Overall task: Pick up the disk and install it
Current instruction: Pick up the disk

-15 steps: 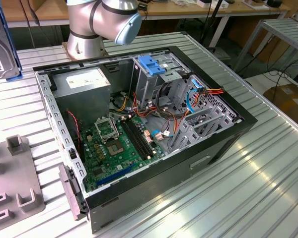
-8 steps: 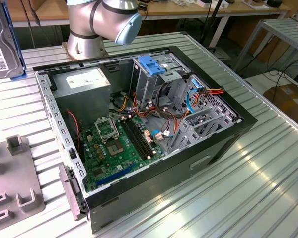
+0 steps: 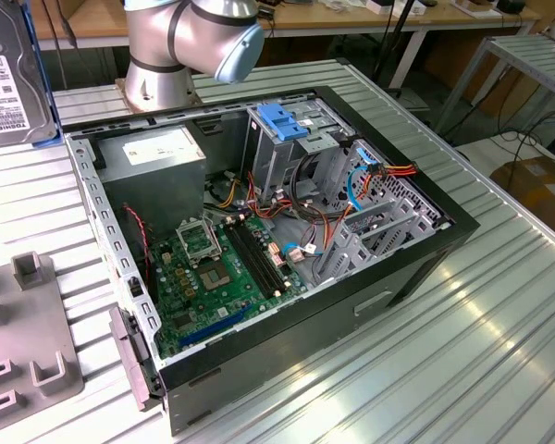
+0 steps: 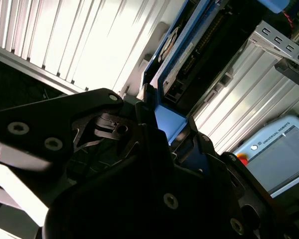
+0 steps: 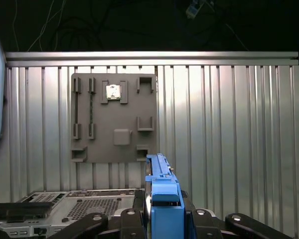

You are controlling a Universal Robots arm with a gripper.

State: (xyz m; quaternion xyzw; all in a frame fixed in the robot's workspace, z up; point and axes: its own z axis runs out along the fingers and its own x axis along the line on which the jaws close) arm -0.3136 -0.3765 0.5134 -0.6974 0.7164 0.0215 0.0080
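Observation:
The disk (image 3: 5,79) hangs in the air at the exterior view's far left edge, with its white label facing the camera and a blue side rail along its edge. In both wrist views my gripper (image 5: 162,221) (image 4: 157,127) is shut on the disk, and its black fingers (image 5: 124,219) clamp either side of the blue rail (image 5: 162,194). The disk's dark connector end (image 4: 199,50) sticks out past the fingers. The open computer case (image 3: 416,268) lies on the table, well to the right of the disk in the exterior view, with its drive cage (image 3: 282,125) topped in blue plastic.
A grey power-supply box (image 3: 157,157) and a green motherboard (image 3: 217,268) sit inside the case. A grey fixture plate (image 3: 28,342) (image 5: 114,119) lies on the ribbed metal table (image 3: 499,324). The arm's base (image 3: 162,55) stands behind the case. A teach pendant (image 4: 279,149) is nearby.

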